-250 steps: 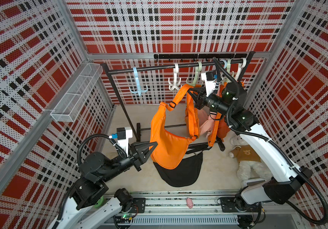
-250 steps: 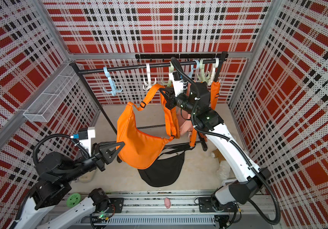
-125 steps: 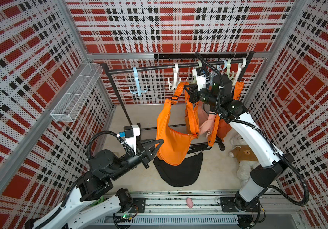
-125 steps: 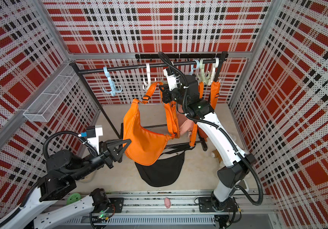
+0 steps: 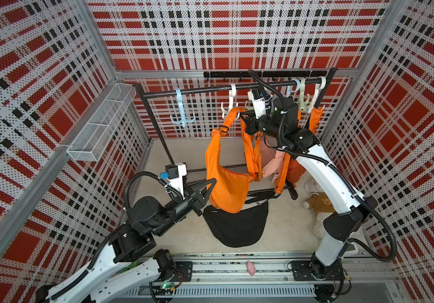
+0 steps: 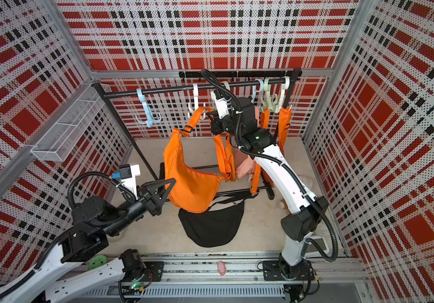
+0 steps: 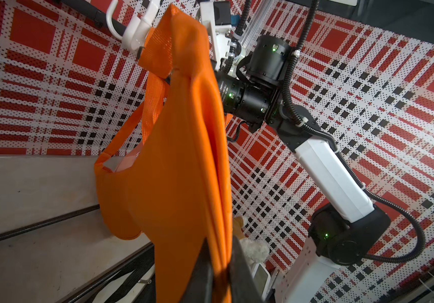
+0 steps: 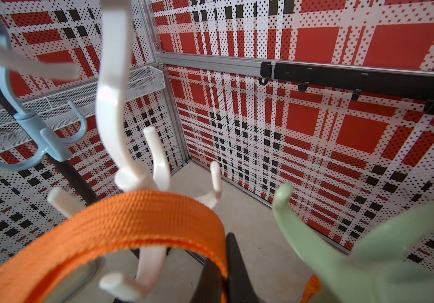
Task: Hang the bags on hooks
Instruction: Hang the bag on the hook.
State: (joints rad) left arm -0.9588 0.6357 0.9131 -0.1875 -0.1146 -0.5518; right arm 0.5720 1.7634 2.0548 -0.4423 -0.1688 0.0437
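Note:
The orange bag [image 5: 226,183] [image 6: 192,183] hangs in mid-air below the black rail [image 5: 205,89]. My right gripper [image 5: 247,123] [image 8: 223,251] is shut on its strap [image 8: 131,217] [image 5: 230,118]. The strap's loop lies against the prongs of the white hook [image 8: 137,178] [image 5: 230,105] [image 6: 196,105]. I cannot tell whether it sits over a prong. My left gripper [image 5: 214,181] [image 6: 173,180] [image 7: 219,262] is shut on the bag's lower edge [image 7: 184,170], holding the body out to the left.
A blue hook [image 5: 181,115] and a pale green hook [image 8: 342,249] hang on the same rail. Other orange bags [image 5: 315,118] and a pink one [image 5: 271,165] hang at the right. A black bag [image 5: 236,223] and plush toys [image 5: 318,204] lie on the floor. A wire basket [image 5: 100,123] is on the left wall.
My right gripper has carried the strap down and left to the white hook. My left gripper has followed to the right and towards the rack, still on the bag.

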